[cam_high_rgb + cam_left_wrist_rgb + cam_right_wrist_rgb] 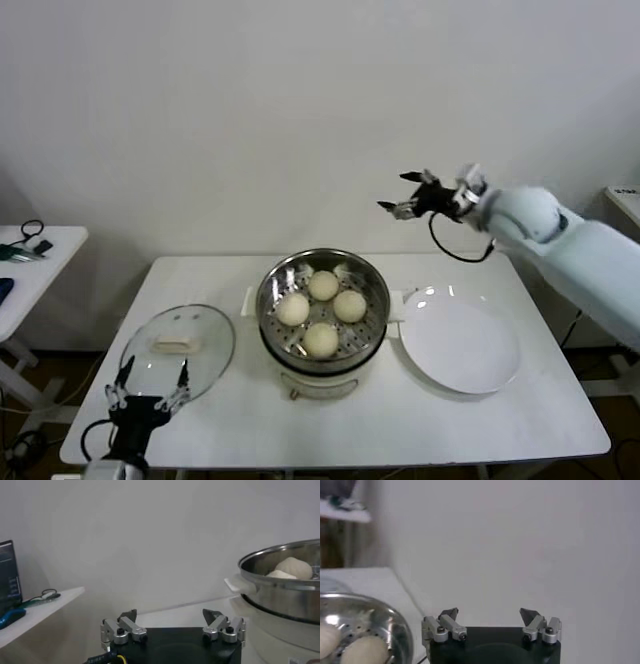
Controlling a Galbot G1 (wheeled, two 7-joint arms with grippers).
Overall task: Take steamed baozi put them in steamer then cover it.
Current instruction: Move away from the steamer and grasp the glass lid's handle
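Observation:
Several cream-white baozi (pixel 322 311) lie in the shiny steel steamer (pixel 274 282) on its white pot base at the table's middle. The steamer (pixel 280 587) and two buns (pixel 294 567) also show in the left wrist view; the steamer rim (pixel 395 625) and buns (pixel 362 651) show in the right wrist view. The glass cover (pixel 205 358) with its cream handle lies flat on the table left of the steamer. My left gripper (pixel 148 383) is open and empty, raised above the table's front left, by the cover's near edge. My right gripper (pixel 407 194) is open and empty, raised high above and right of the steamer.
An empty white plate (pixel 460 346) lies right of the steamer. A small side table (pixel 40 262) with cables stands at the far left; it also shows in the left wrist view (pixel 40 611). A white wall is behind.

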